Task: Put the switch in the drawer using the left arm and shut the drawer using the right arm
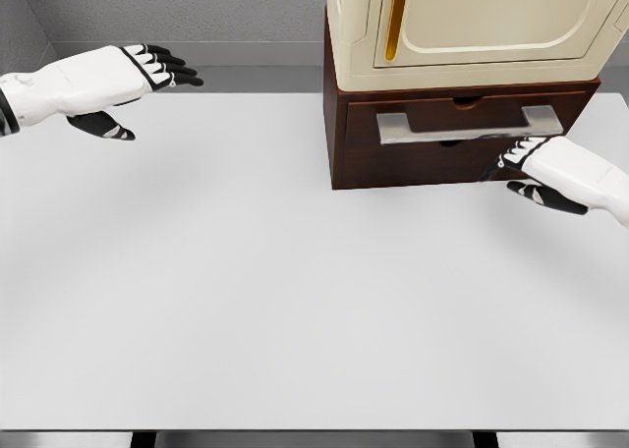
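Touching the drawer [462, 139] front, right robot hand [550, 168], cream appliance [472, 26] stacked above

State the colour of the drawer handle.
The drawer handle is silver-grey metal, set on the dark reddish-brown drawer front; the head view shows it.

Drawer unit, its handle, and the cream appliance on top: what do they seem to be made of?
The drawer unit looks like dark reddish-brown wood with a smooth matte finish; no grain shows in this render. Its handle appears to be brushed metal, pale grey with soft highlights. The cream appliance looks like painted metal or plastic, which one is unclear, with a shiny gold strip.
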`<action>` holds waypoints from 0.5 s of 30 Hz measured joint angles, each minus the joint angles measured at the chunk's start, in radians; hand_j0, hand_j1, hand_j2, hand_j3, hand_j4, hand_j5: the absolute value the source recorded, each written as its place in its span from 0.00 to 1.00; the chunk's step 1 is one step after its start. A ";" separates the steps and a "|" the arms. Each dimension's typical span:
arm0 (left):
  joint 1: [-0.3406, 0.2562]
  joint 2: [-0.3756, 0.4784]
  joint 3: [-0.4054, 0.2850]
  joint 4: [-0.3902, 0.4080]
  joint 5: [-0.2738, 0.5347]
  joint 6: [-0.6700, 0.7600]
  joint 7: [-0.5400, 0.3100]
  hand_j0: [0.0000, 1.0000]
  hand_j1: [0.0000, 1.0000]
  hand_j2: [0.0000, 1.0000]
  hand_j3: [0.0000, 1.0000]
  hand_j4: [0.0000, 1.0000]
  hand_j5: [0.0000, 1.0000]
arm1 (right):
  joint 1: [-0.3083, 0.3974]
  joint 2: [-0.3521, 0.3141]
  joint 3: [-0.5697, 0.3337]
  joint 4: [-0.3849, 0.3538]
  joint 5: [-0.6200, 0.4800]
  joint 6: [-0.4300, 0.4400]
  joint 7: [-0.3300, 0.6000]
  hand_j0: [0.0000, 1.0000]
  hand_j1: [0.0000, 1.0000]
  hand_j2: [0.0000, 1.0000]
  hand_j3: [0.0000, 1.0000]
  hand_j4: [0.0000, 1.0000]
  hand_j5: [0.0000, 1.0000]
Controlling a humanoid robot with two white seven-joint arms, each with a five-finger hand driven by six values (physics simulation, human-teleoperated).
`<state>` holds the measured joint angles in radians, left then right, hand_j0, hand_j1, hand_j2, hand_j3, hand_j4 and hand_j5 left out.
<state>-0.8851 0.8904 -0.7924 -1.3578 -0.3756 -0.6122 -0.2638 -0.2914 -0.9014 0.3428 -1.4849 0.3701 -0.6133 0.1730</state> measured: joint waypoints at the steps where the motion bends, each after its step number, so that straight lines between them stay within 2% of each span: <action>1: -0.002 0.000 0.000 0.000 0.000 0.000 0.000 1.00 1.00 1.00 1.00 1.00 1.00 | -0.002 0.002 0.000 0.002 0.002 0.000 -0.001 0.57 0.57 0.57 0.57 0.57 0.57; 6: 0.000 -0.001 0.000 -0.001 -0.004 0.000 0.000 1.00 1.00 1.00 1.00 1.00 1.00 | 0.011 -0.002 0.007 -0.004 0.000 0.001 -0.003 0.58 0.58 0.58 0.58 0.58 0.58; 12: -0.002 0.000 0.002 -0.001 -0.009 0.000 -0.002 1.00 1.00 1.00 1.00 1.00 1.00 | 0.101 -0.080 0.000 -0.073 -0.009 0.001 -0.009 0.61 0.61 0.61 0.61 0.61 0.61; 13: -0.002 0.000 0.002 -0.001 -0.008 0.000 -0.002 1.00 1.00 1.00 1.00 1.00 1.00 | 0.109 -0.095 -0.002 -0.088 -0.011 0.001 -0.010 0.62 0.62 0.62 0.62 0.62 0.62; 15: -0.003 0.000 0.003 -0.001 -0.008 0.000 -0.002 1.00 1.00 1.00 1.00 1.00 1.00 | 0.150 -0.122 -0.023 -0.118 -0.011 0.001 -0.011 0.79 0.79 0.79 0.79 0.79 0.79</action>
<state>-0.8881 0.8903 -0.7897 -1.3592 -0.3837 -0.6122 -0.2659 -0.1412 -1.0230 0.3199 -1.6030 0.3592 -0.6122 0.1624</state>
